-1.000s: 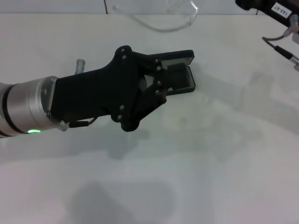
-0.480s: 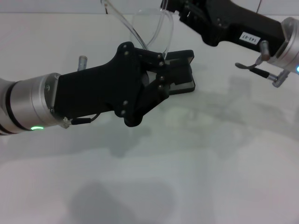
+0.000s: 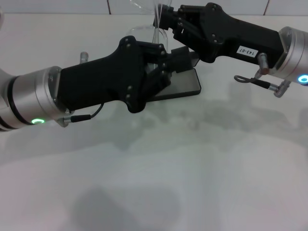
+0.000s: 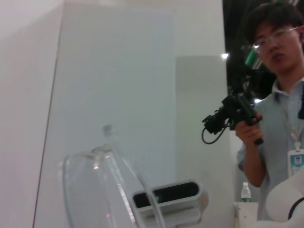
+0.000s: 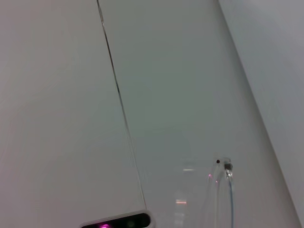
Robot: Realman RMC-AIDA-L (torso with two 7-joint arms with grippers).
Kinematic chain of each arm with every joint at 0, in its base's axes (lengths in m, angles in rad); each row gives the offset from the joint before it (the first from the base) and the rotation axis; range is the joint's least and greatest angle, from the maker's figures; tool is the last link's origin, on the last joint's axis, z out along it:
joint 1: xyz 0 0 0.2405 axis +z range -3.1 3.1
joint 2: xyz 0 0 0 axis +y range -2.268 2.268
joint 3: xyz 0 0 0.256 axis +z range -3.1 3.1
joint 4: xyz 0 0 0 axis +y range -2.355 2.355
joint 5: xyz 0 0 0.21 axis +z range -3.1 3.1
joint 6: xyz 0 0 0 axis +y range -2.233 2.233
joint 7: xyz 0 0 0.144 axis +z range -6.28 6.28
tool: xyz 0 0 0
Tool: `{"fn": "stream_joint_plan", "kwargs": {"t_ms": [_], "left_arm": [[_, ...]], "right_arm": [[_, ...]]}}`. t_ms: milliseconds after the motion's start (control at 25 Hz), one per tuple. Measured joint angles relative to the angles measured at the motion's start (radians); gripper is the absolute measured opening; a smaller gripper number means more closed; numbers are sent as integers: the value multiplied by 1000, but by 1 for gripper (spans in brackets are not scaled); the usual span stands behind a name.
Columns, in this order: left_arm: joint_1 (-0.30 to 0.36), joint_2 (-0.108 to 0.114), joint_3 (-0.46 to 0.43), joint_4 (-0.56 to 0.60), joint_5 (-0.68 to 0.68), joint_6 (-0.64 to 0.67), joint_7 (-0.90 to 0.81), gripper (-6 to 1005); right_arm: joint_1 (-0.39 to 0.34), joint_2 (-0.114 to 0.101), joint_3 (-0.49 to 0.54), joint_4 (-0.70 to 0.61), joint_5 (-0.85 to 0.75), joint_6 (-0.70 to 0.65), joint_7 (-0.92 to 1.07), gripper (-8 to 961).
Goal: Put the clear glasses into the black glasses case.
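Observation:
The black glasses case (image 3: 180, 85) lies open on the white table, its grey lining showing. My left gripper (image 3: 175, 60) reaches in from the left and is shut in the air above the case. My right gripper (image 3: 161, 20) comes from the upper right and is shut on the clear glasses (image 3: 138, 32), which hang just above and behind the case. In the left wrist view a lens and an arm of the clear glasses (image 4: 90, 190) fill the near field. The right wrist view shows the clear glasses (image 5: 223, 183) only faintly.
The white table (image 3: 192, 168) spreads out in front of the case. A white wall rises at its far edge. In the left wrist view a person (image 4: 270, 95) with a camera stands off to one side, and a small bottle (image 4: 245, 191) stands farther back.
My right arm has swung in from the upper right with the clear glasses and now holds them over the case. My left gripper has shifted slightly, and more of the case's base shows.

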Motion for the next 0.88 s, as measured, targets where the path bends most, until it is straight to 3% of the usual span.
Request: {"fn": "stream_joint_plan", "kwargs": {"t_ms": [720,880], "left_arm": [[9,4,-41,11,2,-25,-40,36],[24,11,-50,18,1,-23,-43,36]], "right_arm": [[12,-4,0,1,0,8,-22,80],[9,-13,3,4,0,54,-26,81]]}}
